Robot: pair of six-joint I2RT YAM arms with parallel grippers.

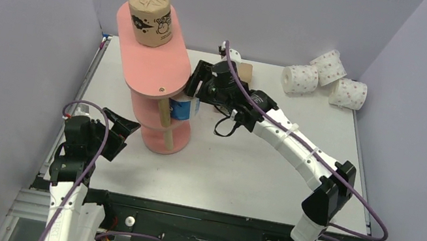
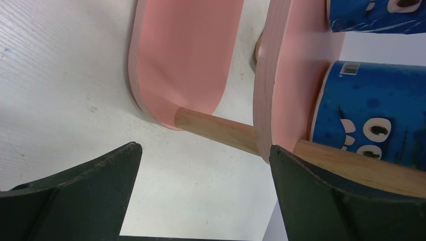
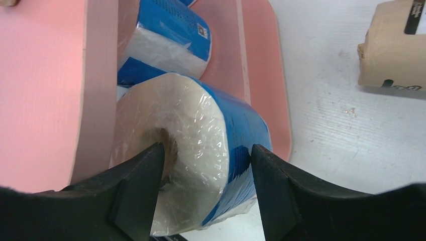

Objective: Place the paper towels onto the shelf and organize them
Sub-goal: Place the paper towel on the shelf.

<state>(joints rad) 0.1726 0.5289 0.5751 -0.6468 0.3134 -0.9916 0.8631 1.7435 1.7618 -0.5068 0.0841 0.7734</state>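
Note:
The shelf is a salmon-pink three-tier stand at the left of the table. A brown paper towel roll stands on its top board. My right gripper reaches into the middle tier, open, its jaws loosely straddling a blue roll that lies on that board; a thin gap shows at the right finger. A second blue roll lies behind it. My left gripper hangs open and empty low beside the shelf's wooden post, with blue rolls showing on the tier beyond.
Three white rolls with pink dots lie at the back right corner. One brown roll lies on the table behind my right arm. Grey walls close in the table on three sides.

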